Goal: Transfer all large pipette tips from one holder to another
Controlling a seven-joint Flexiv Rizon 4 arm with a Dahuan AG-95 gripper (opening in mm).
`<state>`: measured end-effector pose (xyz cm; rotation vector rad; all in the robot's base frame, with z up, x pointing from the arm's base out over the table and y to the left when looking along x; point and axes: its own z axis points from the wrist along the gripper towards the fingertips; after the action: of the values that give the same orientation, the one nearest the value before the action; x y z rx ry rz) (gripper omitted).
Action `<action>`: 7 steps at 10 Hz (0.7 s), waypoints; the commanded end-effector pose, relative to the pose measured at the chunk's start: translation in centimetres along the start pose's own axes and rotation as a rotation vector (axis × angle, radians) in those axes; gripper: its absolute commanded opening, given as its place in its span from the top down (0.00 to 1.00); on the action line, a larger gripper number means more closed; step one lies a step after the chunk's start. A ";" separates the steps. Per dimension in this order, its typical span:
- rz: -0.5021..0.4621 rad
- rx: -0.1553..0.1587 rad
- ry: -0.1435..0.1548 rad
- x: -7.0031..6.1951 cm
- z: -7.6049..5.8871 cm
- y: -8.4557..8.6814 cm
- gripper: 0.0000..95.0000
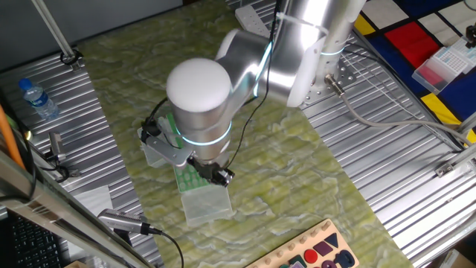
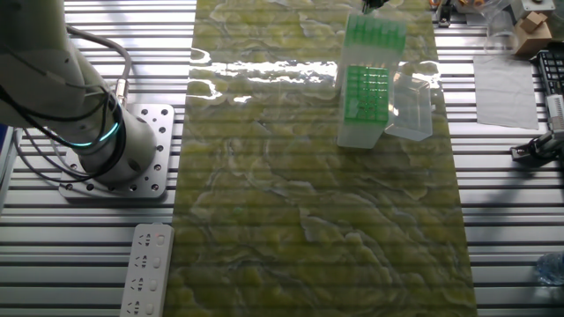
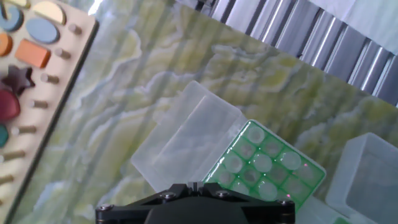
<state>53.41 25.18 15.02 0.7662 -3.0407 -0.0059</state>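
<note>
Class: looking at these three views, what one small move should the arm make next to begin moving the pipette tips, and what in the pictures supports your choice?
Probably a short descent straight toward the green rack. The hand view looks down on its rows of large pipette tips just ahead of the gripper, whose fingers are closed, with nothing seen held. The rack's clear lid lies open beside it, so the tips are exposed.

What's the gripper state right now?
Gripper: closed. Its fingers are together in the hand view; it hovers over the green rack of tips.
</note>
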 end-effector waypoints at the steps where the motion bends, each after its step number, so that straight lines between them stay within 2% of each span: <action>1: -0.033 0.003 0.005 0.9 -0.4 -0.6 1.00; 7: -0.087 0.012 0.002 2.6 -0.6 -1.4 1.00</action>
<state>51.79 22.62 15.71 0.8990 -3.0051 0.0107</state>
